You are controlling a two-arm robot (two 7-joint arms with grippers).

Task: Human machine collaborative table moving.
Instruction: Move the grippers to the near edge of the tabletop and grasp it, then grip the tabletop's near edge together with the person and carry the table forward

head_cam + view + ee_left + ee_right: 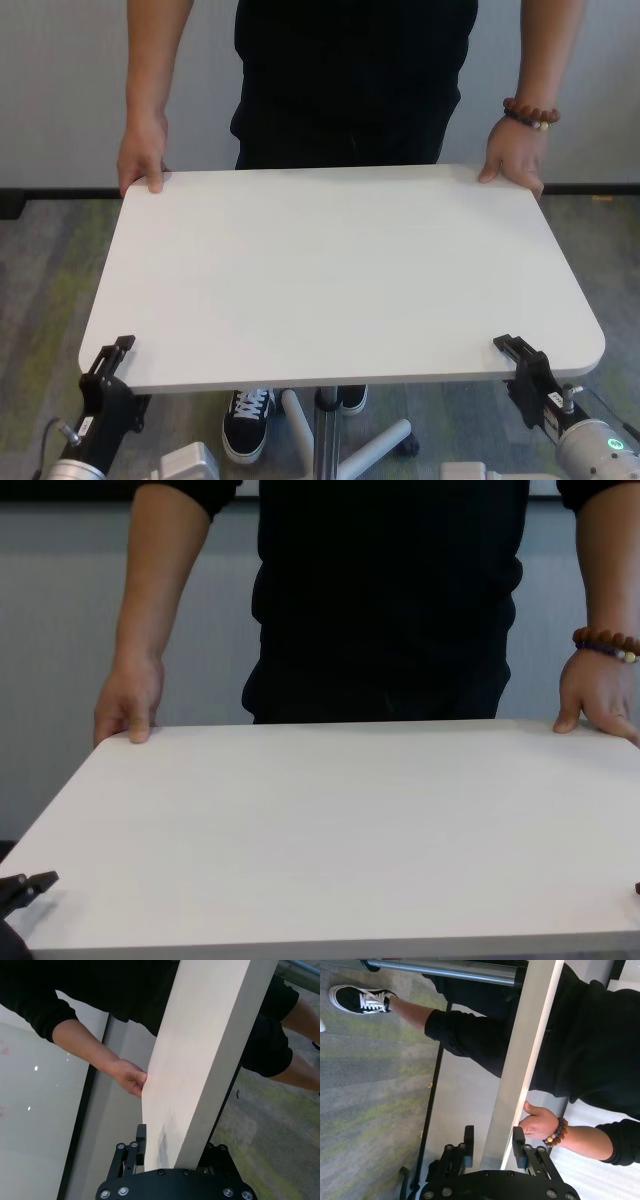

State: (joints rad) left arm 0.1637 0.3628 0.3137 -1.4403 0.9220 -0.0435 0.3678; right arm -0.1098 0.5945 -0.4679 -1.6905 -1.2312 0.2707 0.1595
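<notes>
The white table (340,270) fills the middle of the head and chest views (330,830) on its grey pole (325,430). The human (350,80) in black stands at the far side, one hand (142,160) on each far corner, with a bead bracelet (528,113) on the wrist at the right. My left gripper (115,360) is closing on the near left edge; in the left wrist view (177,1152) the tabletop (200,1060) runs between its fingers. My right gripper (520,360) is closing on the near right edge, which shows in the right wrist view (494,1142).
The table's white caster legs (375,445) spread under the near edge. The human's black shoe (245,420) stands beside them. Grey-green carpet (50,260) lies all around, with a grey wall (60,90) and a black baseboard behind the human.
</notes>
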